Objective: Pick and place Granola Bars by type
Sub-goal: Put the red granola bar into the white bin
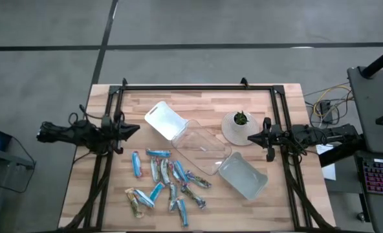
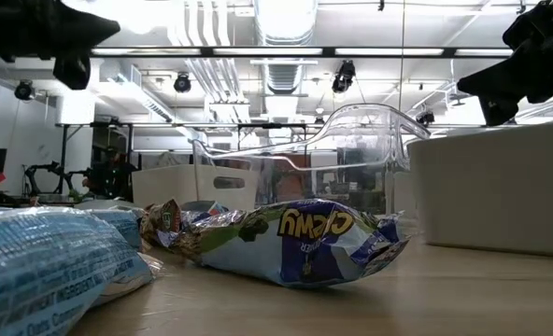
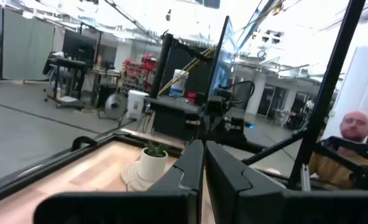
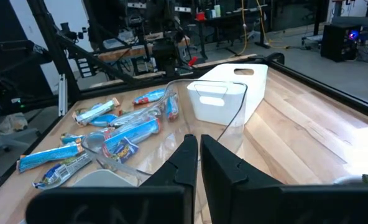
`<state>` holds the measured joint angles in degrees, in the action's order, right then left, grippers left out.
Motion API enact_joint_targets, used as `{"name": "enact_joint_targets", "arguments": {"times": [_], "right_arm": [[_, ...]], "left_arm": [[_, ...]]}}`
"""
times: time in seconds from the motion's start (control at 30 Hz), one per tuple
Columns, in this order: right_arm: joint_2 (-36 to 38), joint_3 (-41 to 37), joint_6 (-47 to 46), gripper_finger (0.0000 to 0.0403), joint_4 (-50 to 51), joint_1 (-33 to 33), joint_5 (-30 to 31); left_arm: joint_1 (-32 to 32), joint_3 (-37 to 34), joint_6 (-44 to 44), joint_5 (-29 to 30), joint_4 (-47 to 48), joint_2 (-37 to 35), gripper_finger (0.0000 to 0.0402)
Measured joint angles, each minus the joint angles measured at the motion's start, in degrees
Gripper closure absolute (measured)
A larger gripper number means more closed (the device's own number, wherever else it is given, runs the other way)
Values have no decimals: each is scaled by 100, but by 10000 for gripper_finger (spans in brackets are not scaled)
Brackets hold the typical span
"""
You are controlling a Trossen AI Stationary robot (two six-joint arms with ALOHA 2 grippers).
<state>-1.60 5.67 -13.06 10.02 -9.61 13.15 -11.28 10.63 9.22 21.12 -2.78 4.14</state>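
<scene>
Several granola bars [image 1: 165,181] in bright blue, silvery-blue and greenish-tan wrappers lie loose on the near middle of the wooden table; they also show in the right wrist view [image 4: 109,134] and close up in the low view [image 2: 295,238]. My left gripper [image 1: 134,129] hovers shut at the table's left edge, above and left of the bars, pointing toward the table's right [image 3: 204,144]. My right gripper [image 1: 251,137] hovers shut at the table's right side, pointing left [image 4: 198,142]. Neither touches anything.
A white tray [image 1: 164,119] sits at the far left centre, a clear tray [image 1: 198,150] in the middle and another pale tray [image 1: 243,176] at the near right. A small plant in a white pot [image 1: 240,126] stands near my right gripper. A person [image 3: 358,127] sits beyond the table's right side.
</scene>
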Motion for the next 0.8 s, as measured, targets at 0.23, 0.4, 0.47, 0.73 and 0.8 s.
{"name": "enact_joint_targets", "arguments": {"times": [0.23, 0.4, 0.47, 0.73, 0.8], "right_arm": [[1, 0, 0, 390, 2, 0, -2], [1, 2, 0, 390, 2, 0, -2], [1, 1, 0, 390, 2, 0, -2], [1, 2, 1, 390, 2, 0, -4], [1, 2, 0, 390, 4, 0, -4]], "left_arm": [[3, 899, -119, 0, 689, 830, 401], [3, 1691, -160, 0, 1525, 1427, 401], [3, 2031, -161, 0, 1954, 1689, 401], [-1, 3087, -236, -2, 2831, 2807, 401], [-1, 3207, -325, -1, 2824, 3021, 401]]}}
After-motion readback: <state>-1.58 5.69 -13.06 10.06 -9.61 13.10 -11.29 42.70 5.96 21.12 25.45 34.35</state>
